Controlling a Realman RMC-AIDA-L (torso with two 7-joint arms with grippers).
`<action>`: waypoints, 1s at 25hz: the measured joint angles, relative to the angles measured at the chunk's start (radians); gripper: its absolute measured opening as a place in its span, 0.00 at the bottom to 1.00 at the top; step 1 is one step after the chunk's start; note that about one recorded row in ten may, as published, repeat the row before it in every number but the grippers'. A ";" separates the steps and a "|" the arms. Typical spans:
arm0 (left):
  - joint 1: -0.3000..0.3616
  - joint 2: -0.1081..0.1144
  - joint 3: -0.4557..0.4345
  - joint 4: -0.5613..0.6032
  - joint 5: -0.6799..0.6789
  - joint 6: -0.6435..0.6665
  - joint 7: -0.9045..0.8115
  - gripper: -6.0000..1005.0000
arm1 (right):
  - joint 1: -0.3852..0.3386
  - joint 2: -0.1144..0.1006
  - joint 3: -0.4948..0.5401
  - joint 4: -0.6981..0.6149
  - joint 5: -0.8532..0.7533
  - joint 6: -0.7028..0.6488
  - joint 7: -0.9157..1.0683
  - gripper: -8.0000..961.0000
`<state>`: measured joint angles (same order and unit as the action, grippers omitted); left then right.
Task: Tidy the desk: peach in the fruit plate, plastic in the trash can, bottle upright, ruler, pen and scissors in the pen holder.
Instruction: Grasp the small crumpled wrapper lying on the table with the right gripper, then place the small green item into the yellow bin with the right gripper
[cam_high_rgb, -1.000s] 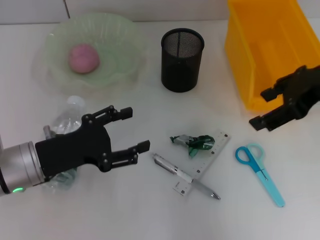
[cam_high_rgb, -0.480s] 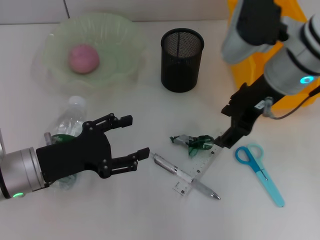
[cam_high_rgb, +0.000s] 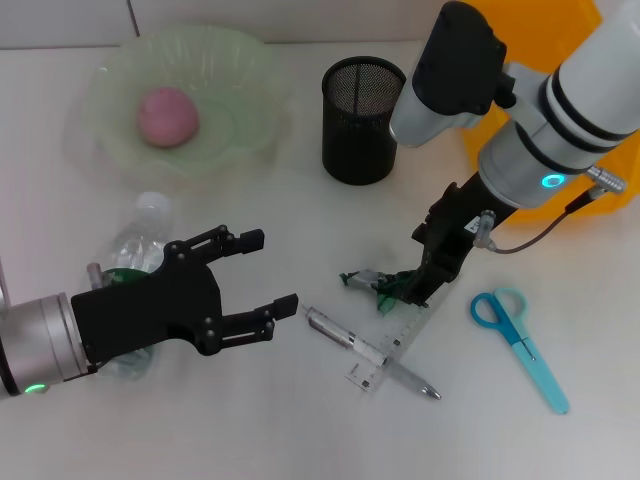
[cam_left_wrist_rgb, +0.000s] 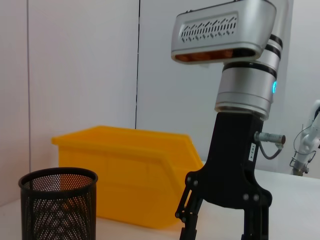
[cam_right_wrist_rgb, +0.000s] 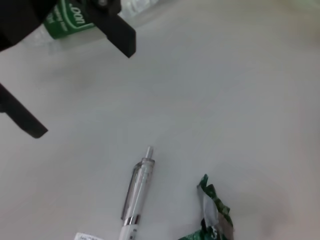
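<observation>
A pink peach lies in the pale green fruit plate. The clear bottle lies on its side, partly hidden under my left gripper, which hovers open and empty. Crumpled green plastic lies on the end of the clear ruler. My right gripper hangs right over the plastic, its fingers spread open. The pen lies across the ruler, and blue scissors lie to the right. The pen and plastic show in the right wrist view.
The black mesh pen holder stands at the back middle. The yellow trash can sits at the back right, partly behind my right arm. Both also show in the left wrist view: holder, can.
My right arm has swung from beside the yellow can leftward and down over the plastic. My left gripper has barely shifted and stays open.
</observation>
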<state>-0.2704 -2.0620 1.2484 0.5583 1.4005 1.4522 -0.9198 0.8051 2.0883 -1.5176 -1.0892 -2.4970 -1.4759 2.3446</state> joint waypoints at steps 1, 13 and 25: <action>0.000 0.000 0.000 0.000 0.000 0.000 0.000 0.83 | 0.003 0.000 -0.006 0.012 0.003 0.010 0.002 0.86; 0.003 -0.001 0.000 0.000 0.000 -0.010 -0.001 0.83 | 0.078 0.002 -0.075 0.187 0.054 0.119 0.024 0.81; 0.004 -0.001 0.000 0.000 0.000 -0.024 -0.001 0.83 | 0.097 0.003 -0.077 0.242 0.054 0.160 0.027 0.40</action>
<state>-0.2667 -2.0632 1.2486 0.5584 1.4004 1.4284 -0.9204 0.9020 2.0909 -1.5945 -0.8468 -2.4435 -1.3164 2.3719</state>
